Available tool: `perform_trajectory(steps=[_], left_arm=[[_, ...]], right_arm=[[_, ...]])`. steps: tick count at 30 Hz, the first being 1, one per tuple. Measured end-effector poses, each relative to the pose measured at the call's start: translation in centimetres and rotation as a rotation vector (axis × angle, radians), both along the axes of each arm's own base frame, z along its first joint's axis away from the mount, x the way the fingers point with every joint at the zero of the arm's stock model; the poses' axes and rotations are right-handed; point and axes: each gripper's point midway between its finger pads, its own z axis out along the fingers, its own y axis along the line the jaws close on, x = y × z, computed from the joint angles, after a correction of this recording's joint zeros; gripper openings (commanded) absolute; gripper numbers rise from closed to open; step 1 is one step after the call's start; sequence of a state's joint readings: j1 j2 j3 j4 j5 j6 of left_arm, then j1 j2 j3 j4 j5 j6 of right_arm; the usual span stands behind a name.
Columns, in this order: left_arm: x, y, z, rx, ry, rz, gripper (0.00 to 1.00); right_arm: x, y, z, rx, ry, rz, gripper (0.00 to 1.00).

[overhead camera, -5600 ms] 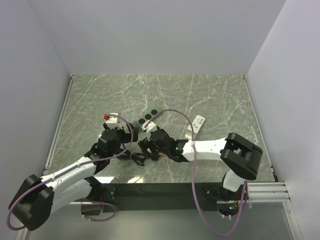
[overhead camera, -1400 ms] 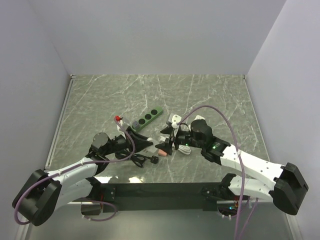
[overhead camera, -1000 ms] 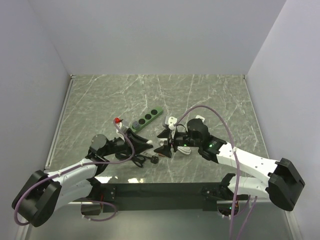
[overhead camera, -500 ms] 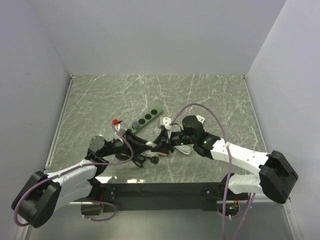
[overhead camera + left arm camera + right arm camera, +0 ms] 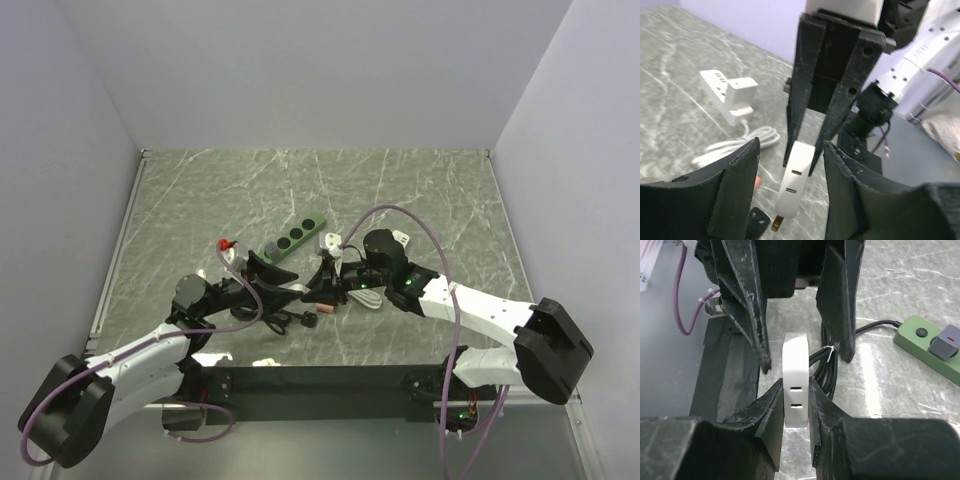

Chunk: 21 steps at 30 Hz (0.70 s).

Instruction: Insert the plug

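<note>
The white rectangular plastic plug (image 5: pixel 795 390) hung above the grey-green marbled surface (image 5: pixel 430 190), clenched in the jaws of the right gripper (image 5: pixel 796 405). The left gripper (image 5: pixel 791 145) had its jaws parted either side of it, not touching. The green plastic power strip (image 5: pixel 293 237) lay apart, so by my reckoning the insertion itself was all yet to do.

We see a grey-green marble counter (image 5: pixel 430 200); a green power strip (image 5: pixel 293 237) lies near its middle, a coiled black cable (image 5: pixel 278 320) toward its near edge, a white cable (image 5: pixel 740 142) nearby
</note>
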State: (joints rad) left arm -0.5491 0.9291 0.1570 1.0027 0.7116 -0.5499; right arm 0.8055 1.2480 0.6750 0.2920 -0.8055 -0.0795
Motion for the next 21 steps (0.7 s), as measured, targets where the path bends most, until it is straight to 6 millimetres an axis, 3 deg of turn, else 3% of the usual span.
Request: perform_trajectory(steps=[2, 3, 4, 10, 15, 18, 21], left_arm=[[0.4, 0.2, 0.2, -0.004, -0.006, 0.028, 0.64], [0.6, 0.3, 0.2, -0.004, -0.005, 0.042, 0.77], [0.8, 0.4, 0.2, -0.005, -0.004, 0.057, 0.80], [2.8, 1.6, 0.4, -0.020, 0.026, 0.206, 0.83], [5.0, 3.7, 0.5, -0.035, 0.044, 0.396, 0.83], [7.5, 5.6, -1.2, -0.006, 0.115, 0.572, 0.83], [9.8, 7.6, -4.8, 0.078, 0.219, 0.740, 0.84]], right_arm=[[0.2, 0.0, 0.0, -0.002, -0.001, -0.010, 0.00], [0.2, 0.0, 0.0, -0.003, -0.002, -0.013, 0.00], [0.3, 0.0, 0.0, -0.003, -0.001, -0.016, 0.00], [1.2, -0.5, -0.5, -0.030, 0.007, -0.077, 0.00], [3.7, -2.3, -0.6, -0.066, 0.025, -0.219, 0.00], [5.7, -3.5, -0.5, -0.093, 0.050, -0.347, 0.00], [7.9, -4.1, 0.4, -0.120, 0.083, -0.475, 0.00]])
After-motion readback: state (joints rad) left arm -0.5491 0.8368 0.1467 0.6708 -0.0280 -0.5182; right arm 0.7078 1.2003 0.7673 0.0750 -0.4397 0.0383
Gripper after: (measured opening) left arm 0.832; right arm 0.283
